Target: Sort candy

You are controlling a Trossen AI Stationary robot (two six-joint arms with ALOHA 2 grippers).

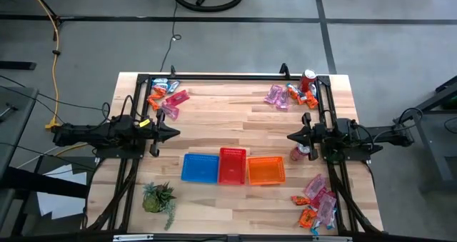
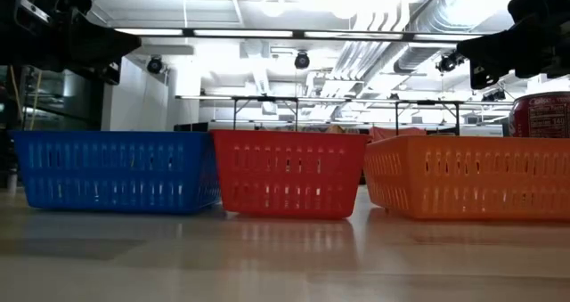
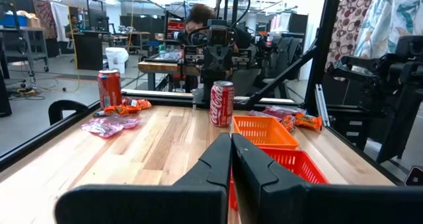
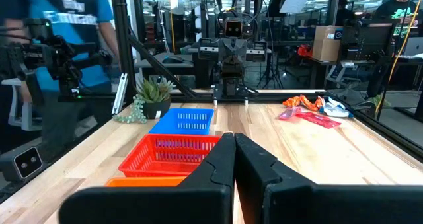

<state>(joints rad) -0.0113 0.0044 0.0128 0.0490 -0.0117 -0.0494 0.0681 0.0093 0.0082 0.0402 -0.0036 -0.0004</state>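
Candy lies in three loose heaps of pink, orange, red and blue packets on the wooden table: one at the far left (image 1: pixel 166 96), one at the far right (image 1: pixel 289 96), one at the near right corner (image 1: pixel 316 203). Blue (image 1: pixel 200 167), red (image 1: pixel 232 165) and orange (image 1: pixel 266 170) baskets stand in a row at the middle near side. My left gripper (image 1: pixel 175 133) hangs shut at the left edge, pointing level across the table, its fingertips (image 3: pixel 231 139) together. My right gripper (image 1: pixel 291 136) faces it from the right edge, shut too, fingertips (image 4: pixel 233 139) together. Neither is near any candy.
One red soda can (image 1: pixel 308 79) stands at the far right corner, another (image 1: pixel 300 153) just beside my right gripper. A small green plant (image 1: pixel 158 198) sits at the near left. A black frame (image 1: pixel 228 76) rims the table. A person in a blue shirt (image 4: pixel 86 26) stands beyond the near edge.
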